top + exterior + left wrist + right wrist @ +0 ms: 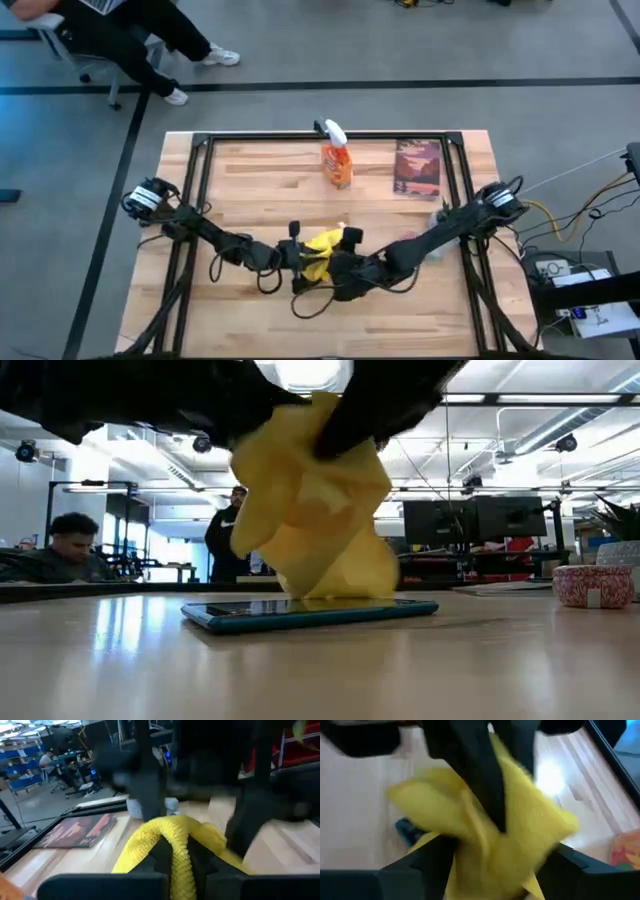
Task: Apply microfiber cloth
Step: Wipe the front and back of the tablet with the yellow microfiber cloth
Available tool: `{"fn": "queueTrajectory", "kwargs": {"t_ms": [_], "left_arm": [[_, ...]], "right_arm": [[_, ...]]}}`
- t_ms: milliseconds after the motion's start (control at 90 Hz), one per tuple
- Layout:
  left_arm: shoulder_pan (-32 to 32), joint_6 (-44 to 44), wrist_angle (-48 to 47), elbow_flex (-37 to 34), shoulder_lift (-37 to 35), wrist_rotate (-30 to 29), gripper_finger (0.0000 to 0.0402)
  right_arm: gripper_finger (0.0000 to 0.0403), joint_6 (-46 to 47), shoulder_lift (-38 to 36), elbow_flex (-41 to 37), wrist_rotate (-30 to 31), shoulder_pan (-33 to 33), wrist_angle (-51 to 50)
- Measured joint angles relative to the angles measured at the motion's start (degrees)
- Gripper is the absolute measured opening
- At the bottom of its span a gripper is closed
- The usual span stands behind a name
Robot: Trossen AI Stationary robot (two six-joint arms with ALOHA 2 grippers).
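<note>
wooden table (250,165) holds a tablet (310,614) near its front edge. the microfiber cloth (315,500) hangs bunched right above the tablet, touching it. both the left gripper (300,255) and the right gripper (340,262) are pinched on the microfiber cloth.

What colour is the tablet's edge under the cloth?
Teal-blue edge on the tablet; clearest in the low view.

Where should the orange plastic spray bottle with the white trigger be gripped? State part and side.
Grip the orange plastic spray bottle around its body, below the white trigger head, coming from the near side. It appears to stand upright, that face is turned toward the arms, and the trigger projects away, far-left.
</note>
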Motion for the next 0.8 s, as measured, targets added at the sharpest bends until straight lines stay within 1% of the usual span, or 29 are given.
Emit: {"fn": "queueTrajectory", "kwargs": {"t_ms": [78, 167, 256, 344, 389, 456, 500, 556, 611, 656, 700, 800], "left_arm": [[-0.41, 0.13, -0.09, 0.08, -0.02, -0.03, 0.0018], [-0.82, 0.56, -0.23, -0.42, -0.44, 0.0, 0.0031], [-1.28, 0.56, -0.84, -1.45, -1.51, 0.0, 0.0049], [-1.72, 0.59, -3.43, -2.67, -3.8, -0.16, 0.0069], [-2.15, 0.58, -6.47, -3.3, -5.87, -0.42, 0.008], [-3.01, 0.06, -13.43, -3.86, -9.95, -0.38, 0.0095], [-3.76, -1.32, -19.34, -4.11, -12.9, -0.36, 0.0104], [-4.84, -4.5, -27.18, -4.44, -16.36, -0.26, 0.0114], [-5.87, -8.91, -32.47, -4.93, -18.78, -0.25, 0.0121], [-6.91, -12.05, -33.99, -5.86, -20.1, -0.26, 0.0126], [-7.74, -14.42, -33.81, -7.07, -20.65, -0.29, 0.0128], [-9.02, -16.98, -30.44, -9.63, -19.46, -0.3, 0.0126]], "right_arm": [[0.0189, 1.03, 1.01, 0.07, 1.19, -0.22, 0.04], [0.0151, 1.4, 1.2, 0.07, 3.87, -0.2, 0.13], [0.0097, 1.33, 1.25, 0.05, 5.87, -0.12, 0.06], [0.0031, 0.25, 1.25, 0.05, 6.63, 0.07, 0.06], [0.0014, -0.65, 1.11, 0.05, 7.16, 0.32, -0.44], [0.0012, -0.85, 0.47, 0.05, 8.6, 0.67, -2.96], [0.0014, 0.44, -0.25, 0.26, 9.82, 0.91, -6.69], [0.001, 2.47, -1.37, 1.08, 11.56, 1.08, -13.54], [0.0005, 3.53, -2.64, 1.57, 13.04, 1.31, -18.65], [0.0004, 2.4, -3.51, 1.74, 13.4, 1.56, -20.57], [0.0005, -0.26, -4.26, 1.74, 12.5, 2.11, -20.88], [0.0003, -8.07, -4.55, 1.76, 6.03, 2.97, -18.96]]}}
